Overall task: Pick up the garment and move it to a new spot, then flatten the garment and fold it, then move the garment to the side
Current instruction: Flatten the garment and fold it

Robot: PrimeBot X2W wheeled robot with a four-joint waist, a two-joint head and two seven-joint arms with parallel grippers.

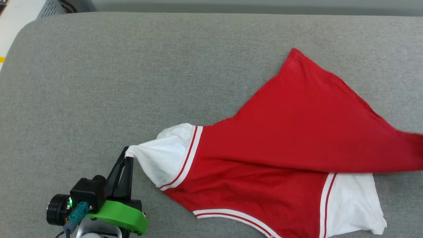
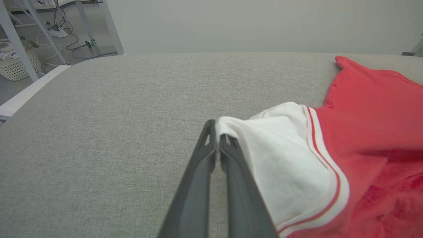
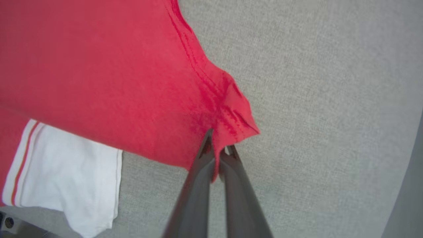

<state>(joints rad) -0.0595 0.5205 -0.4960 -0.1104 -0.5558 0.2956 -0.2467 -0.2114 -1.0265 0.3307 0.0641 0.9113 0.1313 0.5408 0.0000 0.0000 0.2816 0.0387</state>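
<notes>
The garment (image 1: 284, 132), a red T-shirt with white sleeves and red-white striped trim, lies spread over the right half of the grey cushion (image 1: 132, 72), plain side up. My left gripper (image 1: 127, 157) at the lower left is shut on the edge of one white sleeve (image 1: 162, 158); the left wrist view shows my left gripper (image 2: 218, 135) pinching that sleeve (image 2: 281, 148). In the right wrist view my right gripper (image 3: 219, 148) is shut on a red hem corner (image 3: 234, 115), lifted above the surface, and the other white sleeve (image 3: 72, 172) lies below it.
The grey cushion's rounded left edge (image 1: 13, 49) drops to a pale floor. In the left wrist view, white table legs (image 2: 109, 26), cables and a woven basket (image 2: 16, 62) stand beyond the cushion. The left and far parts of the cushion are bare fabric.
</notes>
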